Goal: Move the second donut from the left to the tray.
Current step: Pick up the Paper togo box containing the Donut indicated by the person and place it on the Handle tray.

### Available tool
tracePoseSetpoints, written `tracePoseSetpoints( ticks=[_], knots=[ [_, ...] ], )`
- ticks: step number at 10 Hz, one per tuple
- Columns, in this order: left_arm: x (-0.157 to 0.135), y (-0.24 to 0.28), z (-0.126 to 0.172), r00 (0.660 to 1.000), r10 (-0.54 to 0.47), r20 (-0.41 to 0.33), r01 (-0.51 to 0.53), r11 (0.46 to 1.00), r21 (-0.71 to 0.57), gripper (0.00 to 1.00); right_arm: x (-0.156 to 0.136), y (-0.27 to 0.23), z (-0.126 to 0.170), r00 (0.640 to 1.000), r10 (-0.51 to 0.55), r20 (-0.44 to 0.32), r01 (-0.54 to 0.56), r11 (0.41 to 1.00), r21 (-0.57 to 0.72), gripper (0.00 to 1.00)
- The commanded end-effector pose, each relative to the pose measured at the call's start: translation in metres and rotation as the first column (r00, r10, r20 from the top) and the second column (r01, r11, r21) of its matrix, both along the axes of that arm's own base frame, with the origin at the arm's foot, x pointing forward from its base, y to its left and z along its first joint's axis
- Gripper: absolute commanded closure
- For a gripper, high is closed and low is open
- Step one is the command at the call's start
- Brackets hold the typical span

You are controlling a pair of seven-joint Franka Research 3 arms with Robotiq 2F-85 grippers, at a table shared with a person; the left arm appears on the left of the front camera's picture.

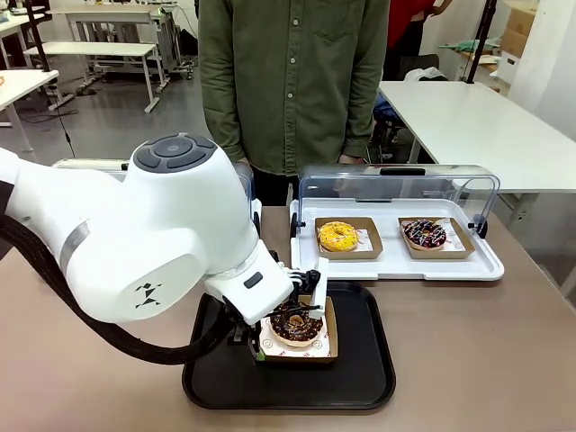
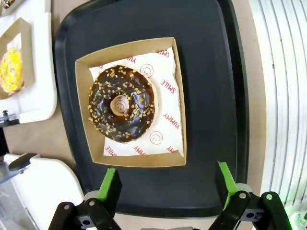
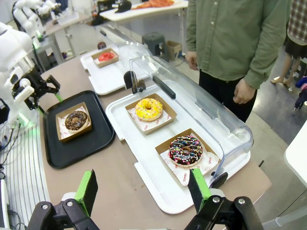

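Observation:
The second donut from the left (image 1: 295, 322), chocolate-glazed with orange-brown crumbs, lies in its brown cardboard box on the black tray (image 1: 360, 378). In the left wrist view the donut (image 2: 121, 104) and box rest flat on the tray (image 2: 211, 72). My left gripper (image 2: 167, 171) stands open just off the box's near edge, with nothing between its fingers. From the front, the left gripper (image 1: 306, 297) hovers at the left edge of the box. The right wrist view shows the donut (image 3: 76, 120) on the tray (image 3: 81, 148), with my right gripper (image 3: 143, 184) open above the table.
A white display tray (image 1: 396, 266) with a raised clear lid holds a yellow donut (image 1: 337, 236) and a sprinkled dark donut (image 1: 424, 233). Another white tray with a red donut (image 3: 106, 56) lies farther off. A person in a green shirt (image 1: 292, 81) stands at the far side.

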State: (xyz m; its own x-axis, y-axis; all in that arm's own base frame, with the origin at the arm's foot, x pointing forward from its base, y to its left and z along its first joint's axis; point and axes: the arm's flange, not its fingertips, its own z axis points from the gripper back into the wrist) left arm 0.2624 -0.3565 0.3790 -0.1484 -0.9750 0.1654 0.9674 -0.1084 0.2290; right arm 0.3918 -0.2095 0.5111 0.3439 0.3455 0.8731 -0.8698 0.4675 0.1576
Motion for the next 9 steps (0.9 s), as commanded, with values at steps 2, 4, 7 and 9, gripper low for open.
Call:
tracePoseSetpoints(
  ticks=[2, 4, 7, 9],
  knots=[
    [0.0006, -0.0004, -0.0023, 1.000, 0.005, 0.000, -0.005, 1.000, -0.003, 0.00, -0.0006, 0.0034, 0.0014, 1.000, -0.003, 0.021, 0.002, 1.000, 0.018, 0.00],
    [0.0006, -0.0004, -0.0023, 1.000, 0.005, 0.000, -0.005, 1.000, -0.003, 0.00, -0.0006, 0.0034, 0.0014, 1.000, -0.003, 0.021, 0.002, 1.000, 0.018, 0.00],
    [0.0006, -0.0004, -0.0023, 1.000, 0.005, 0.000, -0.005, 1.000, -0.003, 0.00, -0.0006, 0.0034, 0.0014, 1.000, -0.003, 0.021, 0.002, 1.000, 0.018, 0.00],
    [0.0006, -0.0004, -0.0023, 1.000, 0.005, 0.000, -0.005, 1.000, -0.003, 0.00, -0.0006, 0.0034, 0.0014, 1.000, -0.003, 0.021, 0.002, 1.000, 0.018, 0.00]
  ],
)
